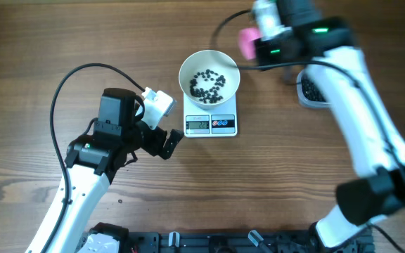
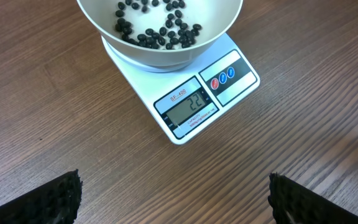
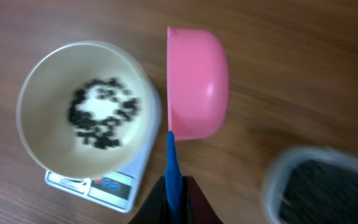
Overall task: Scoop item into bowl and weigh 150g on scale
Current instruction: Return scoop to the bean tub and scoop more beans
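The white bowl (image 1: pixel 188 70) stands on the scale (image 1: pixel 223 125) and holds a thin layer of black beads (image 1: pixel 208 83). In the left wrist view the bowl (image 2: pixel 160 56), its beads (image 2: pixel 160 31) and the scale (image 2: pixel 235 84) lie ahead, and the display reads 22. My left gripper (image 2: pixel 174 199) is open over bare wood just left of the scale, nothing between its fingers. My right gripper (image 3: pixel 176 199) is shut on the blue handle (image 3: pixel 173 162) of a pink scoop (image 3: pixel 194 84). The scoop is turned on its side beside the bowl (image 3: pixel 42 124), rim toward it.
A clear plastic tub (image 1: pixel 311 90) of black beads sits to the right of the scale, under the right arm; it shows blurred in the right wrist view as the tub (image 3: pixel 319 186). A black cable (image 1: pixel 69 77) loops over the wood on the left.
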### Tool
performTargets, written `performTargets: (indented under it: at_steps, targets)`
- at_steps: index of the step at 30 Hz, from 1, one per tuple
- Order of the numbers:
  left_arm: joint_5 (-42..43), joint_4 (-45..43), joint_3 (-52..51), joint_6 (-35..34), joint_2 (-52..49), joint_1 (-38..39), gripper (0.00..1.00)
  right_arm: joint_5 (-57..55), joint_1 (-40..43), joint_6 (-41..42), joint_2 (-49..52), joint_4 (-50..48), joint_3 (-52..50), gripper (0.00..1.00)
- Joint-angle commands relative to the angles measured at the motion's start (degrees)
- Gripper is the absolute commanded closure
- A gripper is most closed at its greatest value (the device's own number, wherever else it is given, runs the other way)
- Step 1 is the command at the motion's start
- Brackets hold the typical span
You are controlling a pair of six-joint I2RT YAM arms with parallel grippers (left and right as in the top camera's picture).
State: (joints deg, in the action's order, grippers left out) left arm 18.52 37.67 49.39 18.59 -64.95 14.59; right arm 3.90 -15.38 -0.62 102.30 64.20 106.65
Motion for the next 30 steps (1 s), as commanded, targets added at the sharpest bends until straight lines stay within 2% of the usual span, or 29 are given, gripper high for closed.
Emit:
performTargets:
  at_steps: [1,7,11,18,30]
  targets:
    - [0.9,-0.1,-0.6,0.1,-0.3,0.2,0.0,-0.9,7.0,2.3,-6.0,5.4,1.5,0.96]
    - [0.9,-0.1,-0.6,0.1,-0.3,0.2,0.0,-5.9,17.1,2.1,-5.2,15.2,-0.8,0.96]
    - [0.9,-0.1,-0.6,0.1,-0.3,0.2,0.0,-9.3,18.8,2.7,-4.2,15.5,-3.7,0.96]
    - [0.9,-0.1,-0.6,0.1,-0.3,0.2,0.0,-10.3,19.3,4.1,-4.1,11.6,-12.1,0.96]
    - [0.9,-0.1,-0.6,0.1,-0.3,0.2,0.0,-7.3,19.3,4.1,-4.0,-3.1,-25.2,0.96]
